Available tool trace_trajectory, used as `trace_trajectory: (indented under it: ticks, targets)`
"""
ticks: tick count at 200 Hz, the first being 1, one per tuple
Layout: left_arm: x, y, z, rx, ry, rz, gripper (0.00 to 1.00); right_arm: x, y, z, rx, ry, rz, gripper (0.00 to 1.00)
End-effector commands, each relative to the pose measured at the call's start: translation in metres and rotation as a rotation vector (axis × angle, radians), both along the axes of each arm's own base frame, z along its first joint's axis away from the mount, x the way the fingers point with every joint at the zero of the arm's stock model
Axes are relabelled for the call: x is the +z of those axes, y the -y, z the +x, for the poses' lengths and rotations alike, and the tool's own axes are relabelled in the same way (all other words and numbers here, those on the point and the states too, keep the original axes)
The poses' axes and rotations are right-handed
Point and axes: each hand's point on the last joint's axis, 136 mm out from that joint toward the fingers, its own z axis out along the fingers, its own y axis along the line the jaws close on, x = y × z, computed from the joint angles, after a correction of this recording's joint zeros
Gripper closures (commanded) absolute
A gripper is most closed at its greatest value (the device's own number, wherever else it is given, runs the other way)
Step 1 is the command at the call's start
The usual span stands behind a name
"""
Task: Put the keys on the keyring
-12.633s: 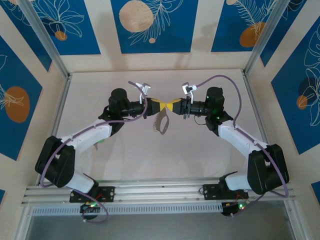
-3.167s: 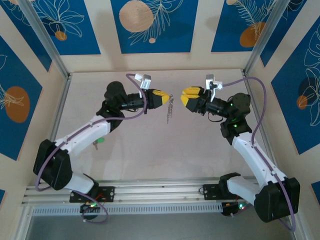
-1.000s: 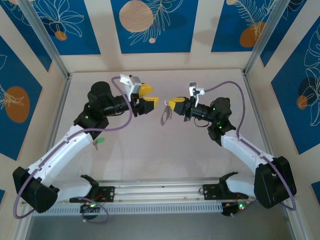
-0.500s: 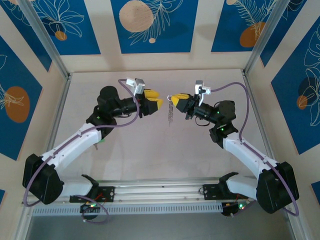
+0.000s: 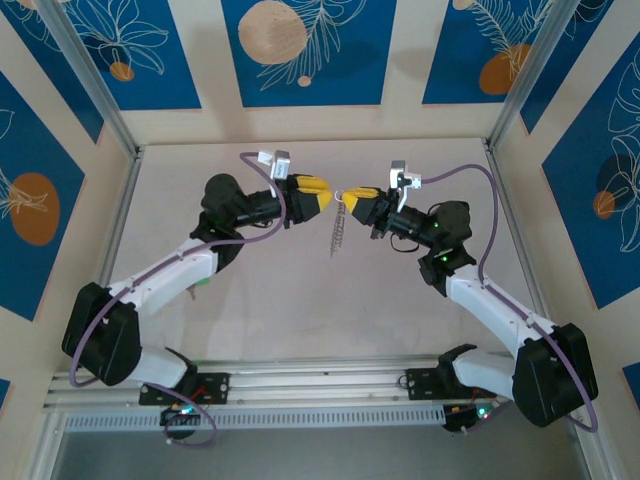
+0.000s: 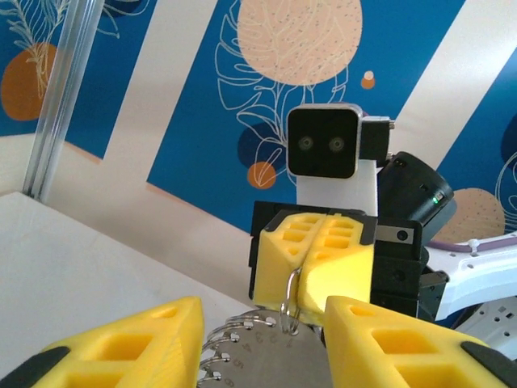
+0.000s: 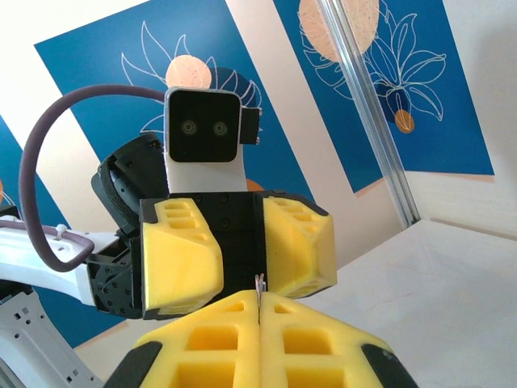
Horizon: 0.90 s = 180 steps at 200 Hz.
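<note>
My right gripper (image 5: 349, 198) is shut on the keyring (image 6: 292, 293), a thin grey wire loop that sticks out between its yellow pads. A flat metal piece hangs from that loop above the table. In the left wrist view it looks like a flat silvery piece with stamped digits and several small wire loops along its edge. My left gripper (image 5: 326, 197) faces the right one, tips almost meeting. Its jaws stand open just short of the hanging metal piece. In the right wrist view a sliver of the keyring (image 7: 259, 284) pokes up from my shut fingertips.
A small green thing (image 5: 199, 282) lies on the table beside the left arm. Metal frame posts (image 5: 100, 110) and patterned walls close in the table on the left, back and right. Both arms reach toward the middle of the table (image 5: 330, 310), above its surface.
The left gripper has moved right, up to the right gripper, and its jaws have narrowed just short of the hanging metal piece. The right gripper has risen slightly, still holding the keyring.
</note>
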Motion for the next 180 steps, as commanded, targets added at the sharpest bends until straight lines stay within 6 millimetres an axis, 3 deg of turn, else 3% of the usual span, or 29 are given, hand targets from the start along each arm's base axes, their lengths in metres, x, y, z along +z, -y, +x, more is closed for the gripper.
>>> trace_trajectory:
  ticks: [1, 180]
  targets:
    - [0.014, -0.002, -0.007, -0.044, 0.039, -0.043, 0.59, 0.02, 0.001, -0.004, 0.001, 0.055, 0.036, 1.0]
    - [0.004, 0.005, -0.005, -0.074, 0.016, -0.028, 0.64, 0.023, -0.006, -0.004, 0.045, 0.051, 0.047, 1.0]
